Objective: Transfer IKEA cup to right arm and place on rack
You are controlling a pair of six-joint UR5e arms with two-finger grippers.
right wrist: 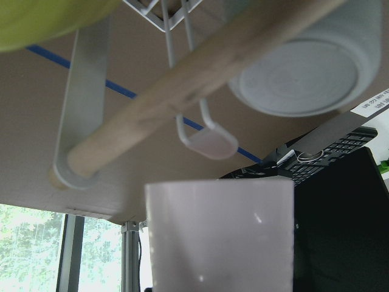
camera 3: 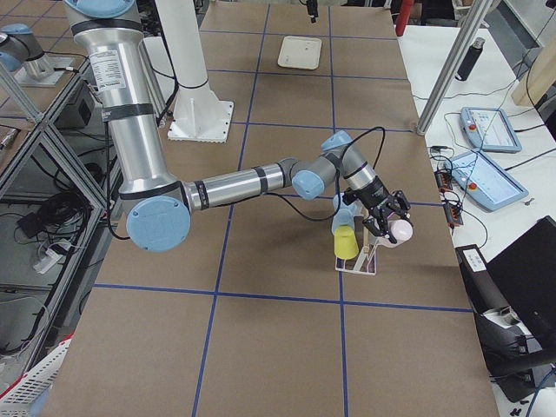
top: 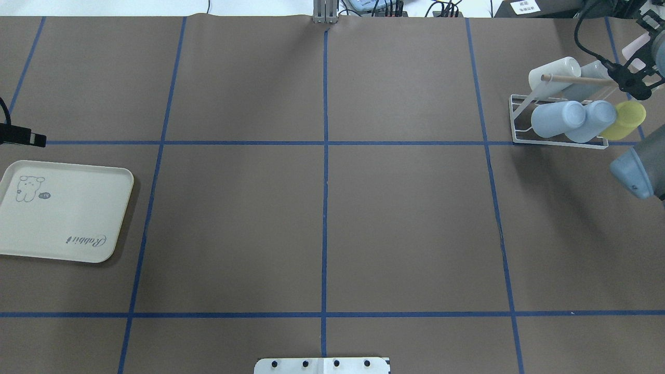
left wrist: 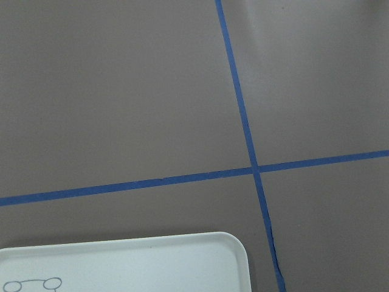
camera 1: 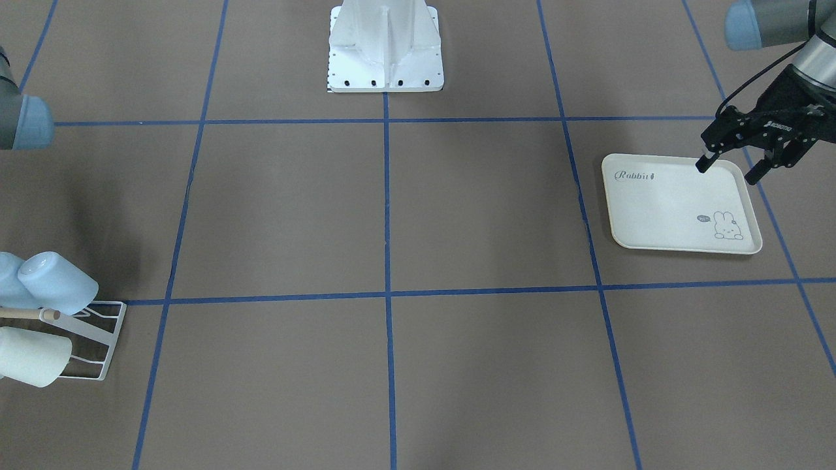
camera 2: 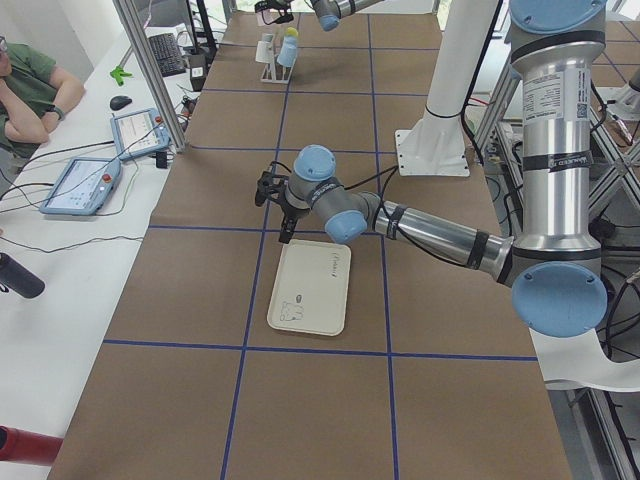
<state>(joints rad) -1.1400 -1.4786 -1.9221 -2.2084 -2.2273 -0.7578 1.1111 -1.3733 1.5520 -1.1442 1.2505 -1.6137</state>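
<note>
Pink IKEA cup (right wrist: 219, 234) in right gripper (camera 3: 393, 222), near rack prong (right wrist: 206, 139)

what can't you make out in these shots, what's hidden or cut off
1. Right pincer grip: the pale pink plastic cup fills the right wrist view's lower middle, hiding the fingers; overhead's right edge crops it.
2. White wire rack: front-facing view's left edge cuts it, so its cups can't be counted there.
3. Yellow-green cup: a blur at the right wrist view's top-left corner.
</note>
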